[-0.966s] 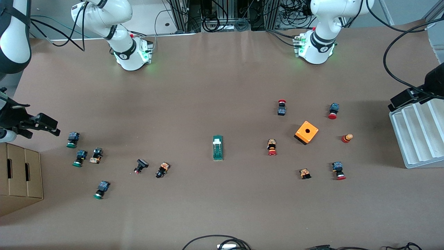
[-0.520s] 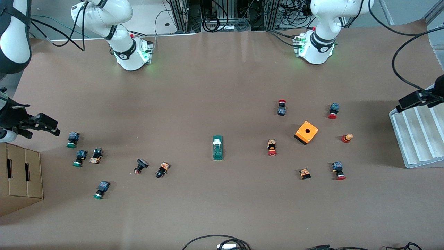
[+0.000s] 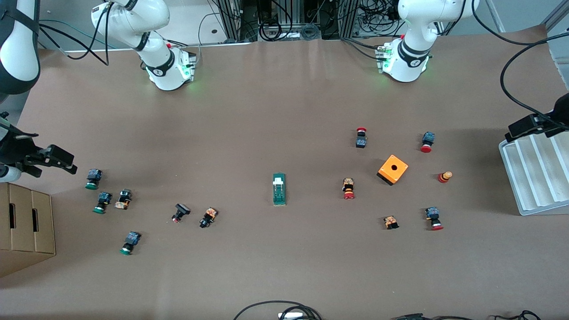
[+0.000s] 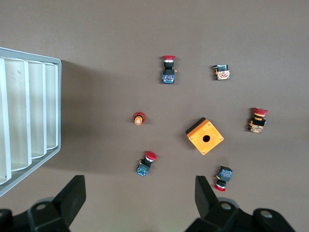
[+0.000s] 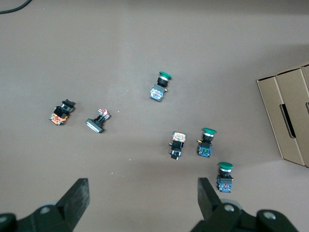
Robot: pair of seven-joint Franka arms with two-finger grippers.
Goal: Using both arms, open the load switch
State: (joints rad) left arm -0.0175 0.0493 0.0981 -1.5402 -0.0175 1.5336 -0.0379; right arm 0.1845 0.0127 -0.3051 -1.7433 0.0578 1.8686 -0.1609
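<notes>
Lying untouched at the table's middle, the load switch (image 3: 279, 189) is flanked by the left gripper (image 4: 140, 203) and right gripper (image 5: 142, 205), both held high with jaws spread, empty.

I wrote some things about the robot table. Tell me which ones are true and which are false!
1. The load switch lies flat on the table with no gripper touching it. True.
2. The orange box has a hole in its top. True.
3. The left gripper is squeezing a red button. False: its fingers stand open and hold nothing, up above the table by the white tray.
4. The right gripper is open. True.
5. The green-capped buttons lie at the left arm's end of the table. False: they lie toward the right arm's end, like this green-capped button near the cardboard box.
</notes>
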